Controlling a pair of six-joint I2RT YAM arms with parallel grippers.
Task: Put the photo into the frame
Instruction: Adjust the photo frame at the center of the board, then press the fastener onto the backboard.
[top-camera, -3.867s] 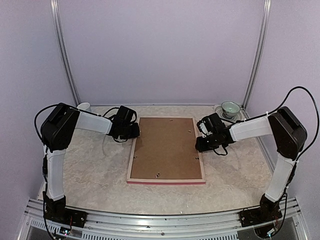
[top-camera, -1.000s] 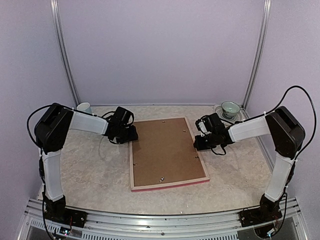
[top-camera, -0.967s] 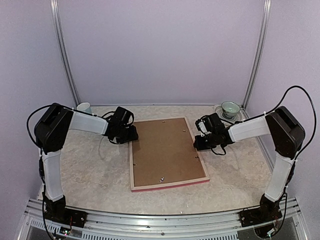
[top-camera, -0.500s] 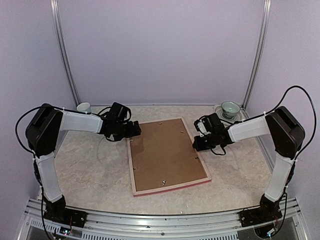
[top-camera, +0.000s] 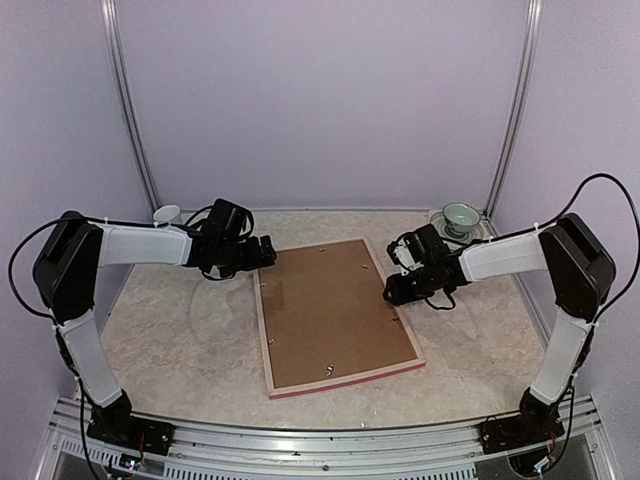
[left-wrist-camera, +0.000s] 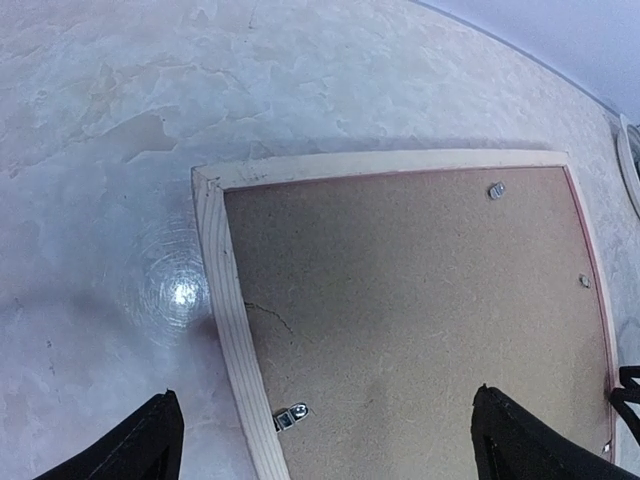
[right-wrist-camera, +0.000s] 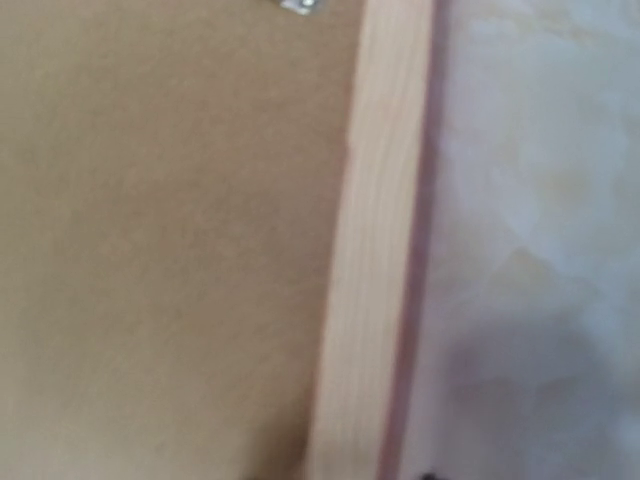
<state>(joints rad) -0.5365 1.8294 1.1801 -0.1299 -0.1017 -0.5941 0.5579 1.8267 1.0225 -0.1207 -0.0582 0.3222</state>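
Cup (top-camera: 168, 214): small, white, at the far left corner of the table (top-camera: 170, 330), well apart from everything else.

Left gripper (top-camera: 262, 255): over the frame's far left corner. Jaws wide apart, holding nothing. In the wrist view one finger (left-wrist-camera: 145, 445) is over bare table outside the left rail and the other is over the board. It is not touching the frame.

Frame (top-camera: 263, 335): lies flat at mid-table, pale wood back upward, pink showing along the near edge. It sits askew to the table edges.

Backing board (top-camera: 335, 310): brown, seated inside the rails and filling the opening. Small metal clips (left-wrist-camera: 290, 417) sit along its edges.

Right gripper (top-camera: 393, 290): low at the frame's right rail, toward the far end. The wrist view is blurred and shows mostly rail, board and table; the jaws are partly open.

Bowl (top-camera: 460, 215): pale green, on a plate, at the far right corner.
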